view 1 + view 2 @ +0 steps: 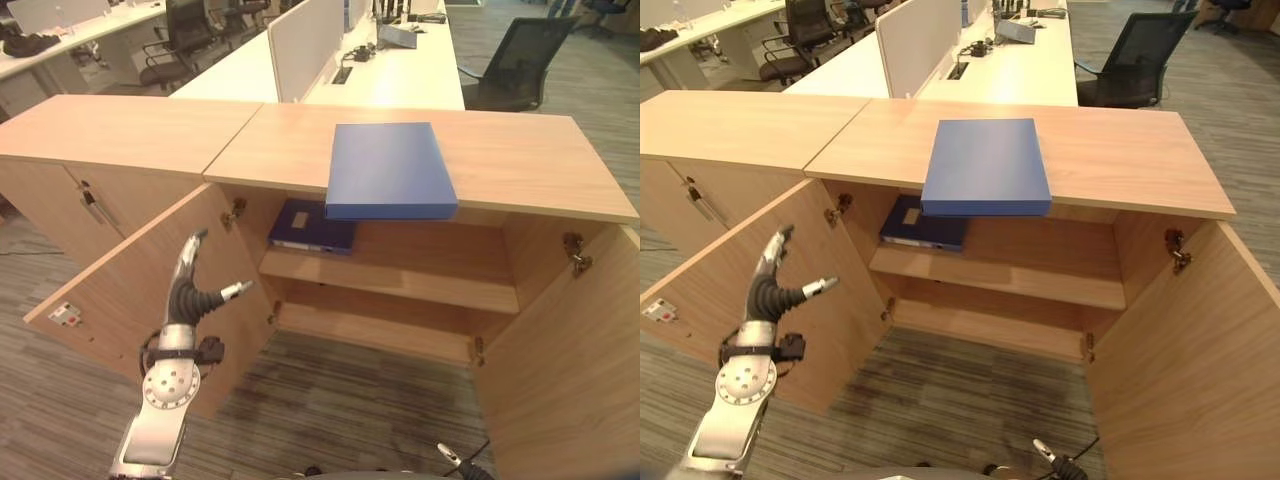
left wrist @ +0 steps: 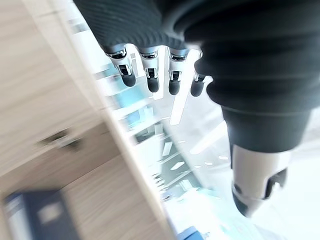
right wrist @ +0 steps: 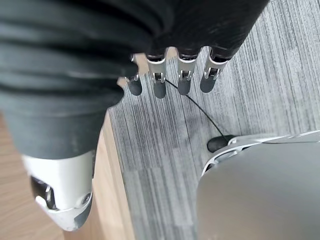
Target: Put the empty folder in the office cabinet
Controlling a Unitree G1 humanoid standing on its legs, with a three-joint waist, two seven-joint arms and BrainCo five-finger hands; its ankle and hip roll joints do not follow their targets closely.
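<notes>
Nearest the camera, the left hand [image 1: 186, 290] is raised in front of the open left door [image 1: 150, 290] of the cabinet [image 1: 520, 165], its fingers straight and spread, the thumb out to the side, grasping nothing; in its own wrist view the fingers [image 2: 150, 80] hang loose past the door's edge. The right hand [image 3: 165, 75] hangs low over the grey carpet [image 3: 240, 90] beside the right door [image 1: 570, 370], fingers relaxed and empty. Both doors stand wide open, the left one swung out toward the robot's left, the right one toward its right. Inside the cabinet a shelf [image 1: 400, 280] crosses the middle, and a dark blue binder [image 1: 310, 227] lies flat on the shelf's left part, close to the left wall. Below the shelf the bottom compartment is open to view. On the cabinet's wooden top lies the blue folder [image 1: 390, 168], flat, with its near edge hanging out slightly over the front edge of the top, above the binder. It touches neither hand and is well apart from both. To the left, a second cabinet [image 1: 110, 130] of the same wood adjoins this one, its doors closed. Behind the cabinets stands a long white desk [image 1: 400, 70] with a pale divider [image 1: 305, 40] running along it. A black chair [image 1: 520, 60] stands at the desk's right side, and more chairs [image 1: 185, 40] stand far off to the left.
</notes>
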